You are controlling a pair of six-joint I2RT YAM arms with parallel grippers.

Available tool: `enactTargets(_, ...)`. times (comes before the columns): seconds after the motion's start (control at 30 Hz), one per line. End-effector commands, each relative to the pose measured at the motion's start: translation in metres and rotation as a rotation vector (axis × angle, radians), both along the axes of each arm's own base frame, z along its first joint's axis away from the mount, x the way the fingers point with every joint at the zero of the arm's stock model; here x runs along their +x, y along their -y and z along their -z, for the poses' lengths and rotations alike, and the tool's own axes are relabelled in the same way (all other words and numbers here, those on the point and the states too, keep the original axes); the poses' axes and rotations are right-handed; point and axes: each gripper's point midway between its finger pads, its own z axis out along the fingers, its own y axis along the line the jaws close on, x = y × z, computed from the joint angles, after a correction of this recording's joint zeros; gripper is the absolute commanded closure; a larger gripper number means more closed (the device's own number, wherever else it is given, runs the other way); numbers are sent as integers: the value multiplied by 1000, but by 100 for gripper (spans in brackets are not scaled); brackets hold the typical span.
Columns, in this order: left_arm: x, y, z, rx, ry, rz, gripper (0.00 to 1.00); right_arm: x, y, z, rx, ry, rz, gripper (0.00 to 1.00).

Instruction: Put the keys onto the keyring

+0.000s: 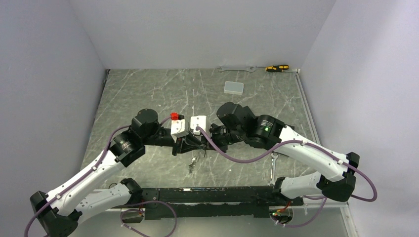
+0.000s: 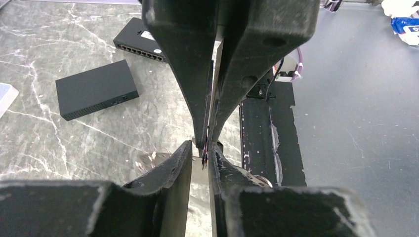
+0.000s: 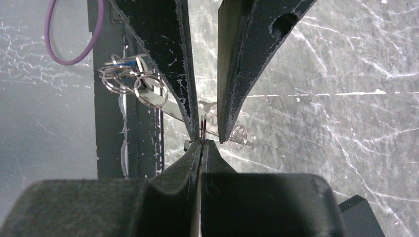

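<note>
Closest to the lens in the right wrist view, the right pincer is squeezed to a hairline slit. I judge it is pinching the keyring, a thin pale wire that leaves its tips and runs off to one side toward a small coil. Tip to tip against it stands the left pincer, narrowly parted, with that wire crossing its gap; whether its fingers bear on the wire I cannot tell.

The keys sit in a bunch of small rings with a blue tag, just beyond the right pincer's tips and on the side opposite the coil. One key's blade slants from the bunch toward the point where the two pincers meet. From above, the bunch lies just beside that meeting point, toward the arm bases, about equally near both pincers. Whether it already rides on the wire is too fine to see. The coming move likely turns on the wire running crosswise to the keys' rings.

Farther out, two black boxes lie on the table.
</note>
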Motion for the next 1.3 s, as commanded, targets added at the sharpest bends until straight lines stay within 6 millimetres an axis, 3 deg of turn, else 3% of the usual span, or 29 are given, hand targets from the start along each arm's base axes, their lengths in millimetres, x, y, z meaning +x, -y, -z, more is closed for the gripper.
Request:
enactTargets(0.0, -2, 2, -2, -14, 8, 19, 77, 0, -8, -34, 136, 71, -25, 100)
enactTargets(0.17, -2, 3, 1, -5, -6, 21, 78, 1, -8, -38, 160, 86, -17, 100)
enactTargets(0.33, -3, 4, -4, -33, -2, 26, 87, 0, -9, -35, 153, 75, -26, 100)
enactTargets(0.5, -4, 4, -7, -46, 1, 31, 75, 0, -11, -33, 145, 68, -28, 100)
enactTargets(0.7, -6, 3, -8, -54, 5, 32, 74, 0, -12, -32, 146, 67, -31, 100)
enactTargets(0.87, -6, 5, -7, -47, -6, 43, 86, -1, -13, -32, 148, 64, -35, 100)
enactTargets(0.97, -4, 6, -8, -55, -8, 33, 99, -1, -13, -32, 147, 62, -38, 100)
enactTargets(1.13, 1, 4, -16, -82, 17, -8, 100, 1, -14, -32, 155, 68, -28, 100)
enactTargets(1.17, 1, 3, -19, -92, 22, -19, 100, 1, -14, -34, 164, 74, -24, 95)
enactTargets(1.27, 1, -1, -28, -121, 49, -45, 100, 7, -12, -38, 199, 105, 14, 64)
